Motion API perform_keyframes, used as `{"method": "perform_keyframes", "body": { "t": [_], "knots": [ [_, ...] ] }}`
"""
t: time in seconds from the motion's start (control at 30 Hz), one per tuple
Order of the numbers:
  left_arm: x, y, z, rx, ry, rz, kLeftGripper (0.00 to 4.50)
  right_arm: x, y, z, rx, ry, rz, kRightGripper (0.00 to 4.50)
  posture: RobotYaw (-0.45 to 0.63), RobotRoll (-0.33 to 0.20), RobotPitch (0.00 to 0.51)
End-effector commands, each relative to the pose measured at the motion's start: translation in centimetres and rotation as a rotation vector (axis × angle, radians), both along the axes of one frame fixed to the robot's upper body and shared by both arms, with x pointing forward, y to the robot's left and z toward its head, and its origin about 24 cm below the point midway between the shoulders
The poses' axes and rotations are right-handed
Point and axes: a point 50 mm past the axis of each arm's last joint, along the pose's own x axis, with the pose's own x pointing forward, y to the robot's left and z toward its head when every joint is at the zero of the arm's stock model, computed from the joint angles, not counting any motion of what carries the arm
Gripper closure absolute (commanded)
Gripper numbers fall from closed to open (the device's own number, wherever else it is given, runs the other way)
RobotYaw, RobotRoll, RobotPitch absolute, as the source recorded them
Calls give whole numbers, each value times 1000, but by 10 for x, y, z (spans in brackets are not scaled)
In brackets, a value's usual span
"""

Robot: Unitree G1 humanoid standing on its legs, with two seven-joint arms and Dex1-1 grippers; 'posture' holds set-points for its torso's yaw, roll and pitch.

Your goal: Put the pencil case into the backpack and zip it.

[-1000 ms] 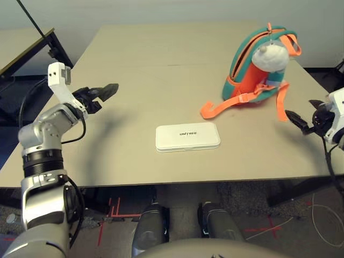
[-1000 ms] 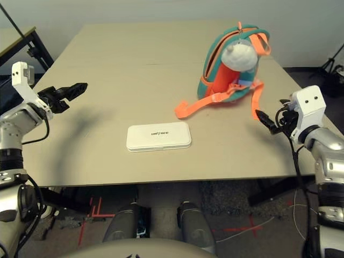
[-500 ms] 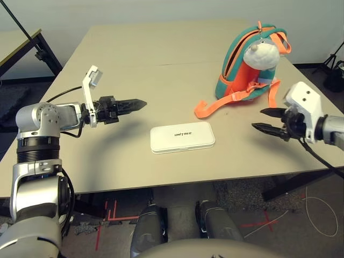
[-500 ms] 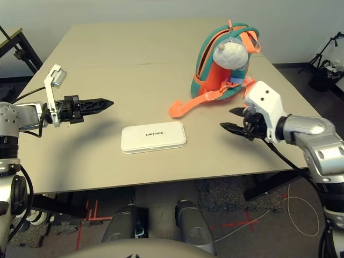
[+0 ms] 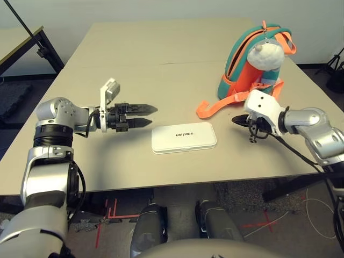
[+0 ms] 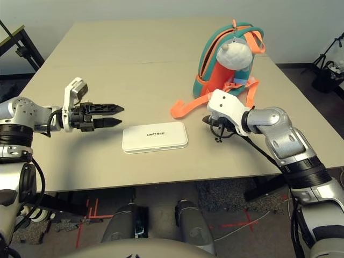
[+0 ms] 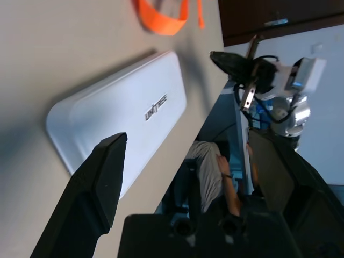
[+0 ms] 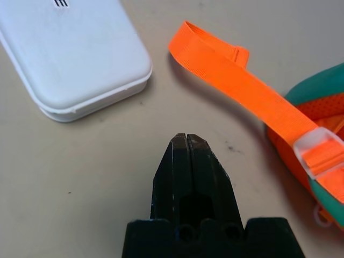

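Observation:
The white pencil case point(image 5: 184, 137) lies flat on the tan table point(image 5: 134, 59), near the front edge at the middle. The teal and orange backpack point(image 5: 242, 59) stands upright at the back right, with a grey-white plush toy point(image 5: 267, 54) hanging on its front. One orange strap point(image 5: 207, 111) trails toward the case. My left gripper point(image 5: 152, 115) hovers open just left of the case, fingers pointing at it. My right gripper point(image 5: 235, 121) is shut on nothing, just right of the case and close to the strap point(image 8: 236, 80).
A black-framed side table point(image 5: 32, 43) stands beyond the table's far left corner. A dark tripod leg point(image 5: 336, 59) shows at the right edge. Bare tabletop stretches behind the case and to the left of the backpack.
Both arms have swung inward from the table's sides toward the pencil case. The right gripper's fingers went from open to shut. The case and backpack stayed put.

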Motion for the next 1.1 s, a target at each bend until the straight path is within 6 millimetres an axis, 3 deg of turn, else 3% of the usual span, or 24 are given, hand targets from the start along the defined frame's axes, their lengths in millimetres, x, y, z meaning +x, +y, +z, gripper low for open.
{"method": "perform_keyframes", "body": {
  "t": [0.03, 0.33, 0.47, 0.7, 1.1],
  "knots": [
    [-1, 4, -5, 31, 34, 4, 0, 3, 1, -3, -31, 2, 17, 4484, -200, 0, 61],
    [-5, 15, -10, 77, 60, 13, 0, 5, -2, -8, -51, 2, 13, 4484, -189, 0, 62],
    [-13, 19, -23, 92, 124, 10, 0, 7, 1, -8, -55, -7, 23, 4484, -190, 0, 63],
    [-12, 11, -36, 95, 144, 2, 0, 4, 4, -15, -74, 7, 43, 4484, -189, 0, 68],
    [-7, 2, -41, 75, 143, -6, 0, 0, 0, -30, -106, 41, 49, 4484, -215, 0, 67]
  ]
}}
